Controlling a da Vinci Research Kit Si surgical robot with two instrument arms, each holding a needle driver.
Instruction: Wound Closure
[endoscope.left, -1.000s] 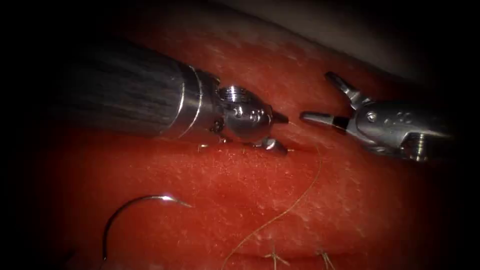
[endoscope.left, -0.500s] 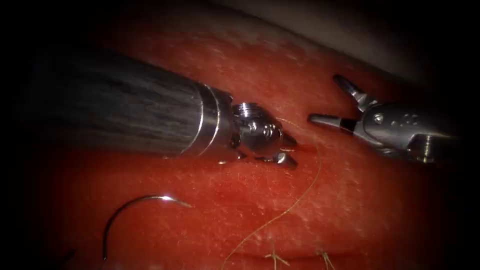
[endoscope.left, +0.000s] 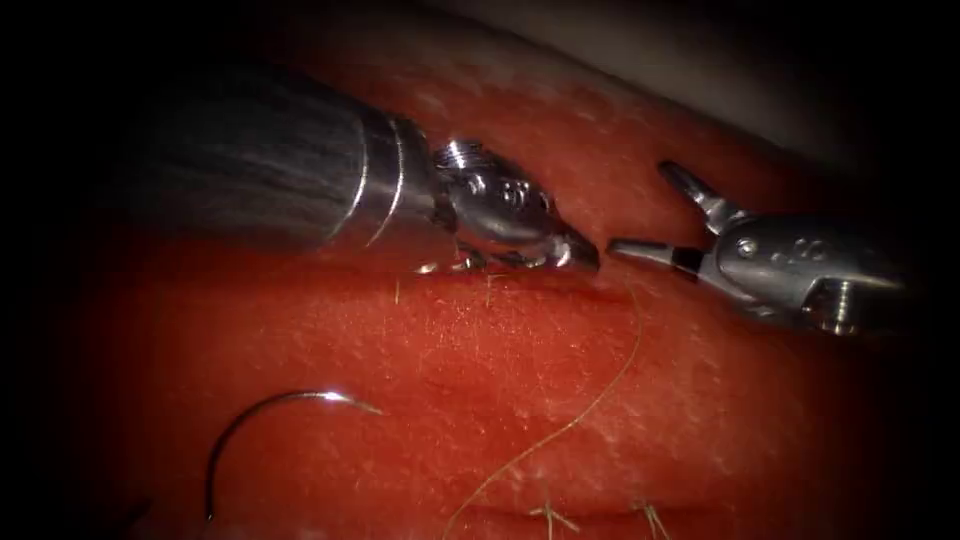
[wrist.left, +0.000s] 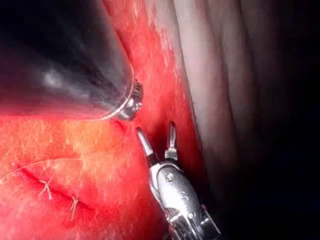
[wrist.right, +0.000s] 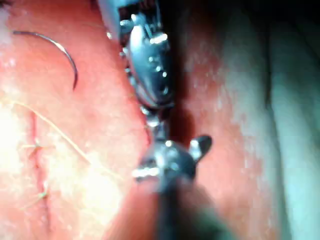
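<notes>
Left hand (endoscope.left: 578, 255) pinched together, tip right down at the tissue (endoscope.left: 450, 340) by the top end of the thread (endoscope.left: 590, 405); can't tell if clamped on the strand or on nothing. Right hand (endoscope.left: 645, 210) spread wide apart, holding nothing, lower tip just beside the left one, nearly nose to nose. Thread trailing from there down toward the stitches (endoscope.left: 550, 515). Needle (endoscope.left: 270, 400) lying loose on the tissue, well off to the left of those stitches, held by neither; no telling whether its far end dips into the tissue.

Looks like thread work up at that top end, just a guess. To do it well, probably best to keep both tips in sight; grab only the strand, not the tissue under it; go gentle so as not to yank the stitches.

No brand or readable writing; a few tiny marks on the right hand's metal body, too small to read.
</notes>
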